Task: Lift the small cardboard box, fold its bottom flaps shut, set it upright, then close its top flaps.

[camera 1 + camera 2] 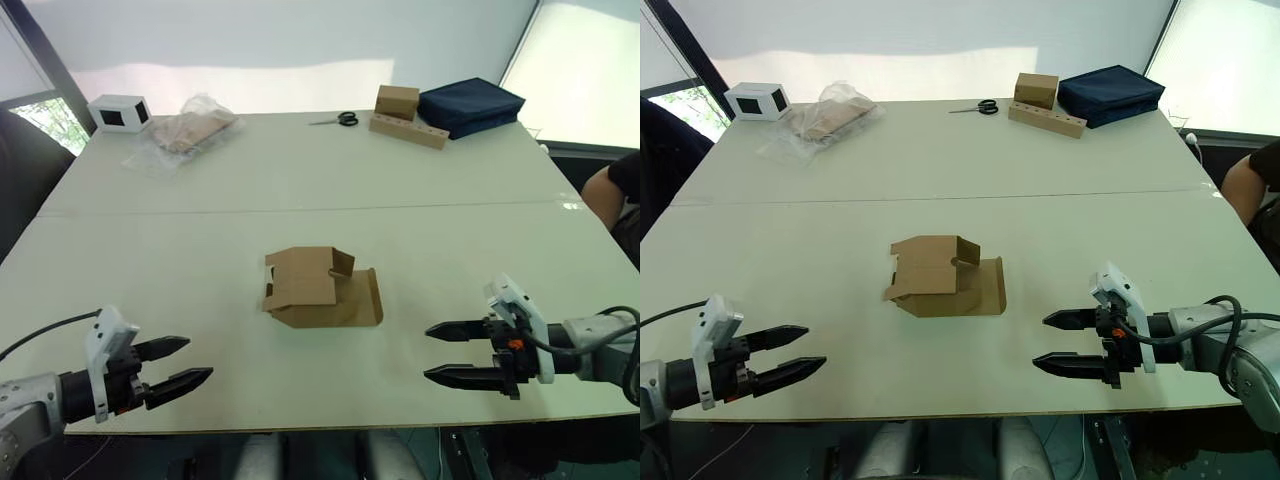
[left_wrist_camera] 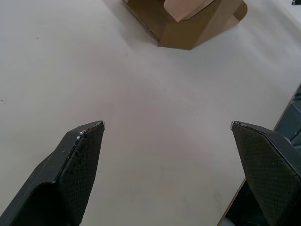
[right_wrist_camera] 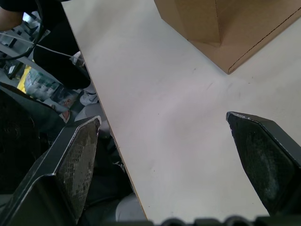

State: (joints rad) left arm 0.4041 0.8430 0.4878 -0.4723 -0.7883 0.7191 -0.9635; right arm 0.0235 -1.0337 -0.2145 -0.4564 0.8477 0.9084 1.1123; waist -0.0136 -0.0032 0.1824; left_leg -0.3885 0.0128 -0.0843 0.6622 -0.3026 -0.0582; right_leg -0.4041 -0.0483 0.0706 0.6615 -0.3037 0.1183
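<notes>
The small cardboard box [image 1: 318, 289] lies on its side in the middle of the white table [image 1: 300, 170], plain brown, with flaps splayed open at both ends. My left gripper [image 1: 190, 363] hovers open near the table's front edge, well to the left of the box. My right gripper [image 1: 435, 353] is open at the front right, pointing toward the box with a clear gap between them. In the left wrist view the box [image 2: 188, 21] sits beyond my spread fingers [image 2: 77, 162]. The box's flap edge [image 3: 235, 28] also lies ahead of my right fingers [image 3: 263, 155].
Along the far edge stand a white box with a black window [image 1: 120, 113], a clear plastic bag [image 1: 185, 130], scissors [image 1: 340, 119], a tan box on a hole-dotted wooden strip [image 1: 405, 115] and a dark blue pouch [image 1: 470, 105]. A person's arm [image 1: 615, 195] shows at the right.
</notes>
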